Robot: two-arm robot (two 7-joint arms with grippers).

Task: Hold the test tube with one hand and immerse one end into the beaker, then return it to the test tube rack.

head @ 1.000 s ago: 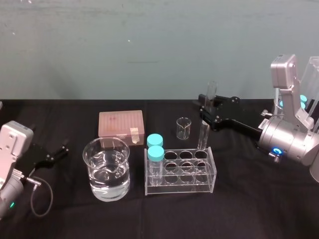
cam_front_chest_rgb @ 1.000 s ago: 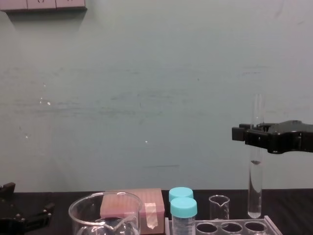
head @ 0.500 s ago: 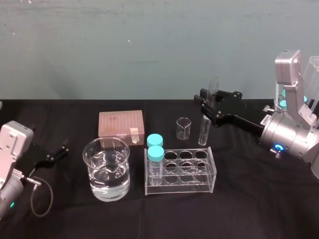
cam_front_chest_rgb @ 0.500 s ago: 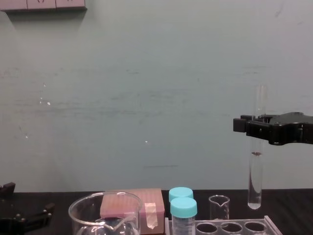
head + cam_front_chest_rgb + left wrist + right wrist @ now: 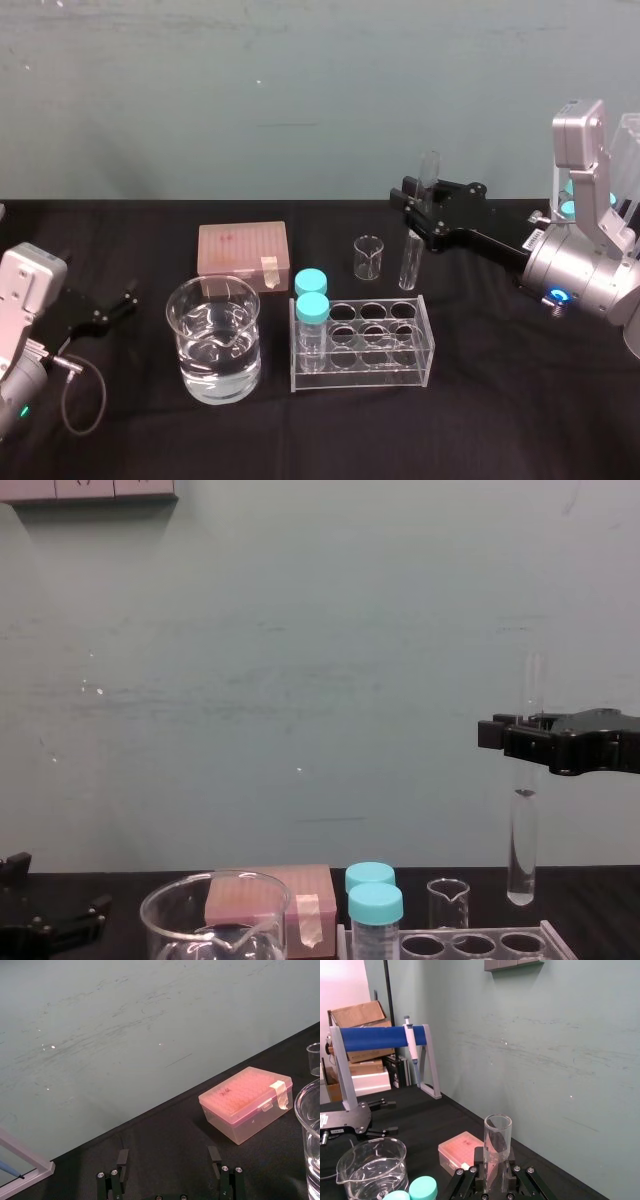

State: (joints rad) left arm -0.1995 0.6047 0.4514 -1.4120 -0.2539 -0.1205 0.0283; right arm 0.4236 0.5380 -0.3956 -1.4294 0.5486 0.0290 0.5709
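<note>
The right gripper [image 5: 424, 214], right of centre in the head view, is clamped on the test tube [image 5: 409, 262], which hangs upright just above the far right corner of the test tube rack [image 5: 362, 373]. It is thin glass, likely light, stiff, slick and easily cracked, so a modest squeeze on its upper half looks right. The black jaws hide the gripped stretch, and the rim fades into the wall. The beaker [image 5: 215, 345] stands lower left. The left gripper [image 5: 112, 306] sits parked at the left edge, fingers apart.

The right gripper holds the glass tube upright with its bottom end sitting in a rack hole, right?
No. The right gripper holds the test tube upright, but its bottom end hangs clear above the test tube rack; the chest view shows it.
</note>
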